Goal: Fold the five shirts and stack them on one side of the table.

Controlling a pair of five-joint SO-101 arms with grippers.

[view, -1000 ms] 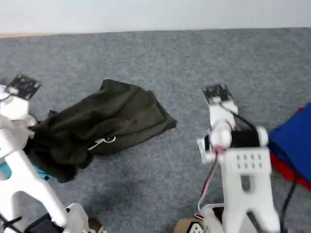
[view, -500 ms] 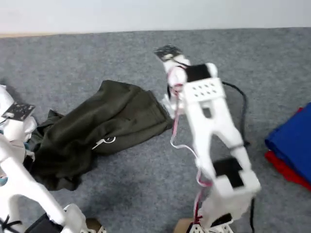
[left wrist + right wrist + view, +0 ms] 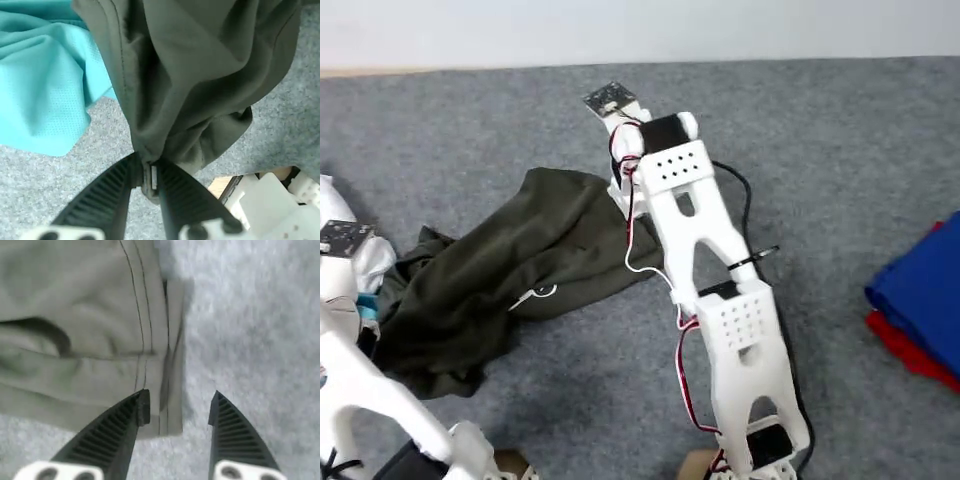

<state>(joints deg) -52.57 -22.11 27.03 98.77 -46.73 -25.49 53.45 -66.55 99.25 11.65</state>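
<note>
A dark olive shirt [image 3: 520,262] lies crumpled at the table's centre-left. At its left end, my left gripper [image 3: 362,305] is shut on a bunched hem [image 3: 150,165] of the olive shirt [image 3: 195,75]. A teal shirt [image 3: 45,90] lies under that end and peeks out in the high view as a teal shirt [image 3: 367,303]. My right gripper [image 3: 179,410] is open, low over the shirt's far right corner [image 3: 170,385], and the hem lies between its fingers. In the high view the right gripper [image 3: 621,190] sits at that corner.
A blue folded shirt [image 3: 925,285] on top of a red one [image 3: 905,350] sits at the right edge of the grey felt table [image 3: 840,150]. The right arm's long white links [image 3: 720,300] stretch from the front edge across the middle.
My right arm has swung from the table's right-centre, left and farther back, to the olive shirt's far right corner. The shirt's left end has shifted slightly in my left gripper.
</note>
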